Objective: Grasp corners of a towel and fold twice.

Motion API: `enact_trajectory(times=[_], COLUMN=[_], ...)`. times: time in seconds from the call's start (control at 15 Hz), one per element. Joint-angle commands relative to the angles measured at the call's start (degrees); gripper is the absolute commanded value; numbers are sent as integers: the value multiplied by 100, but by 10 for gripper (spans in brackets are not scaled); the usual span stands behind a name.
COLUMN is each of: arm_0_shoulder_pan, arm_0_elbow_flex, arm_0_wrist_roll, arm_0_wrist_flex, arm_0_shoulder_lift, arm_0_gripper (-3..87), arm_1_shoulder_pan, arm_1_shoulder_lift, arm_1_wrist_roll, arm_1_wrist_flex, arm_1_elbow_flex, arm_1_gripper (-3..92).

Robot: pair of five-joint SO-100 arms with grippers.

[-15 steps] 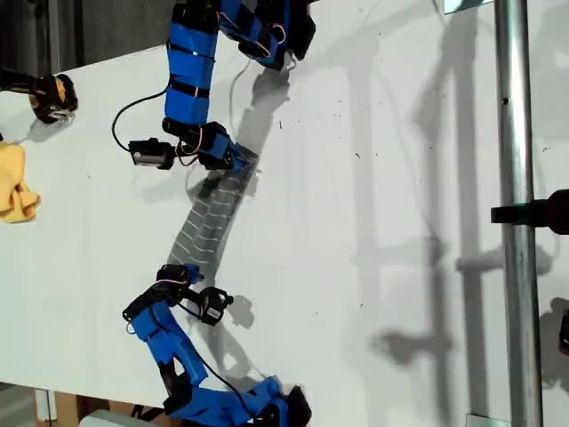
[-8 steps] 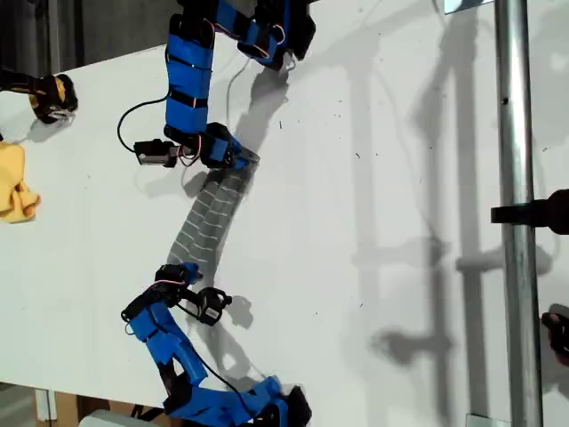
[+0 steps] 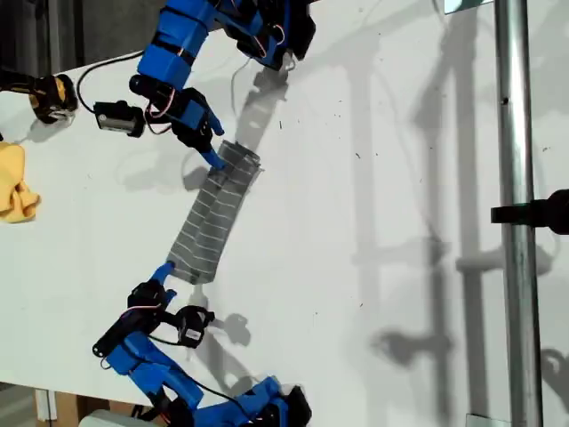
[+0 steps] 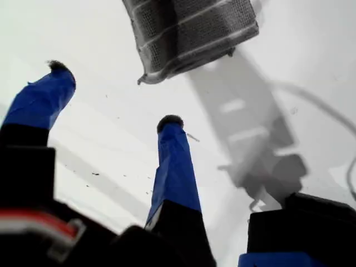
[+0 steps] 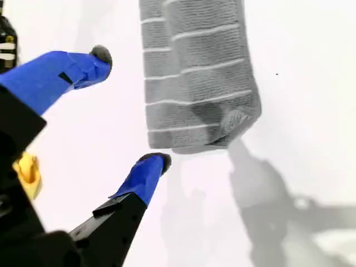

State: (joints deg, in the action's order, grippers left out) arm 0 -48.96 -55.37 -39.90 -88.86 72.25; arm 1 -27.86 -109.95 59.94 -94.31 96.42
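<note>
The towel (image 3: 213, 213) lies on the white table as a narrow folded grey strip with white stripes, running diagonally in the exterior view. My first gripper (image 3: 212, 147) hovers open at the strip's upper end, and in its wrist view the towel (image 4: 189, 30) lies just beyond the spread blue fingers of the gripper (image 4: 114, 95). My second gripper (image 3: 160, 276) is open just short of the lower end. Its wrist view shows the towel (image 5: 197, 83) with a folded-in end beside the parted fingers of the gripper (image 5: 129, 108). Neither gripper holds any corner.
A yellow cloth (image 3: 16, 191) lies at the exterior view's left edge, with a black-and-yellow object (image 3: 52, 96) above it. A metal pole (image 3: 516, 213) with a black clamp (image 3: 542, 213) runs down the exterior view's right. The table's edge slants along that view's upper left.
Both grippers have let go of the towel's ends and opened. The first arm swung up and towards the exterior view's left; the second drew back down. The towel now lies flat.
</note>
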Motion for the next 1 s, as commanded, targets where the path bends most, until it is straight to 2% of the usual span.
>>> enact_trajectory(times=[0.0, 0.2, 0.27, 0.33, 0.6, 0.73, 0.93], arm_0_shoulder_pan=[246, 624, 791, 967, 1846, 2224, 2479], arm_0_elbow_flex=[-501, -2654, -3542, -4500, -7708, -8578, -9879], arm_0_wrist_roll=[-237, -519, -650, -747, -1248, -1450, -1749], arm_0_wrist_flex=[0, 791, 1125, 1538, 2892, 3296, 3656], arm_0_shoulder_lift=[1380, 3489, 4280, 5133, 7857, 8473, 9756], arm_0_gripper=[274, 267, 233, 151, -4, -14, -14], arm_1_shoulder_pan=[-88, 114, 316, 589, 1617, 2004, 2127], arm_1_shoulder_lift=[-1090, -2505, -3032, -3647, -6021, -6768, -6513], arm_1_wrist_roll=[158, 773, 1116, 1512, 2602, 2953, 3076], arm_1_wrist_flex=[-220, -264, -255, -202, 378, 510, 624], arm_1_elbow_flex=[53, 1274, 1679, 2171, 4254, 4992, 5054], arm_1_gripper=[326, 318, 311, 302, 295, 282, 280])
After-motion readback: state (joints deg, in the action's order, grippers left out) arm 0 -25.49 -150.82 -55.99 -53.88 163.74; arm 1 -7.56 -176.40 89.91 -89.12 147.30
